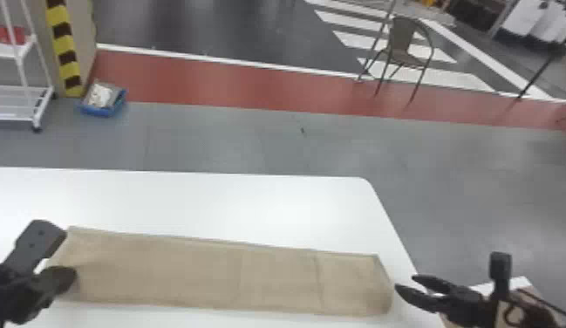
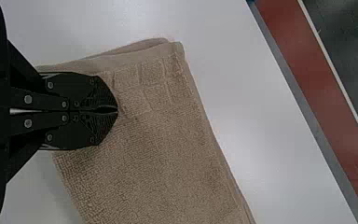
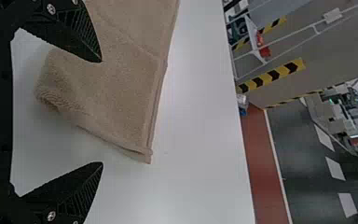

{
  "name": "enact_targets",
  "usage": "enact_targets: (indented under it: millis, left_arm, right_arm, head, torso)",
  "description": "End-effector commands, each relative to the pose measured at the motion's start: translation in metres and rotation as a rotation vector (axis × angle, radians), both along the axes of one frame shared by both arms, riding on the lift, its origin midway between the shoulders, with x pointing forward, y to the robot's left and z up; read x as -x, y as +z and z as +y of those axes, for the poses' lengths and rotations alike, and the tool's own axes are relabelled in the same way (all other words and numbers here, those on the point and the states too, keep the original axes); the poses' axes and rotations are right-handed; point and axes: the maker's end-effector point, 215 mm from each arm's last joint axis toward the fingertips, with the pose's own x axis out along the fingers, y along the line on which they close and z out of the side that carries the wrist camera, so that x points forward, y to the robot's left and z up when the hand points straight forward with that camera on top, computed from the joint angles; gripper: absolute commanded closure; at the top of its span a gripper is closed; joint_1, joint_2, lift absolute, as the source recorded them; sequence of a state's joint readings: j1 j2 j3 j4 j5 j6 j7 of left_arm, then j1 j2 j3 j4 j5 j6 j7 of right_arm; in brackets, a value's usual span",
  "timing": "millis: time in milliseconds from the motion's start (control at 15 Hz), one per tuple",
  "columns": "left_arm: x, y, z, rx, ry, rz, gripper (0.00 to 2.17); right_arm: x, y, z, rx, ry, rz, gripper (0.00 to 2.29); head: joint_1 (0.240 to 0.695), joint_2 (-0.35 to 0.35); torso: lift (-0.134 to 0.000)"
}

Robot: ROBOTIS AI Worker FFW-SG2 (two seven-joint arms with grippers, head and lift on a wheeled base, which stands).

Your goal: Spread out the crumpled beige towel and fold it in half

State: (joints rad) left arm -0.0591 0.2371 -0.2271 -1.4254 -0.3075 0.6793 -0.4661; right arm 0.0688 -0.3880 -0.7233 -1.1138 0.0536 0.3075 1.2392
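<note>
White table [image 1: 207, 196] nearest, with the beige towel [image 1: 185, 270] flat on it in a long, narrow strip; its edges show layers, so the spreading and the fold in half look mostly done; what seems left is smoothing the right end, where a corner curls under, and moving the grippers away. At the strip's left end, the left gripper [image 2: 117, 111] has its fingertips together over the cloth; I cannot tell whether any towel is pinched between them; at the other end, the right gripper [image 3: 101, 112] has its jaws wide apart, one finger over the towel and the other over bare table. Beyond the table, a blue bin [image 1: 103, 112] sits on the floor, holding something whitish [image 1: 99, 95] that I cannot name; beside it stands a white rack [image 1: 21, 70] with red items [image 1: 7, 34] on its upper shelf.
</note>
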Motion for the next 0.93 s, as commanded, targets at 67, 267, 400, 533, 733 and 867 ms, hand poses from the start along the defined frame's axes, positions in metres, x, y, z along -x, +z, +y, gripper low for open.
enact_targets:
  millis: [67,267,400,533,733,867]
  left_arm:
    - [0.003,-0.002,0.008,-0.017,0.016,0.016,1.56]
    - [0.005,-0.004,0.012,-0.019,0.024,0.023,1.56]
    - [0.002,-0.001,0.021,-0.018,0.037,0.013,1.56]
    - [-0.001,-0.002,0.021,-0.019,0.038,0.007,1.56]
    - [-0.001,-0.003,0.031,-0.039,0.052,0.013,1.56]
    - [0.000,-0.005,0.043,-0.051,0.069,0.014,1.56]
  right_arm:
    - [-0.029,0.018,0.018,-0.071,-0.131,-0.090,0.13]
    - [-0.036,0.013,0.023,-0.067,-0.141,-0.060,0.22]
    - [-0.032,0.001,0.023,-0.037,-0.138,-0.049,0.32]
    - [-0.031,-0.011,0.029,0.002,-0.121,-0.052,0.35]
    - [-0.032,-0.016,0.034,0.019,-0.108,-0.059,0.34]
    - [-0.033,-0.014,0.033,0.024,-0.107,-0.063,0.34]
  head:
    - [0.695,-0.350]
    - [0.695,-0.335]
    - [0.695,-0.322]
    - [0.695,-0.314]
    - [0.695,-0.299]
    - [0.695,-0.290]
  torso:
    - [0.000]
    - [0.000]
    - [0.000]
    - [0.000]
    - [0.000]
    - [0.000]
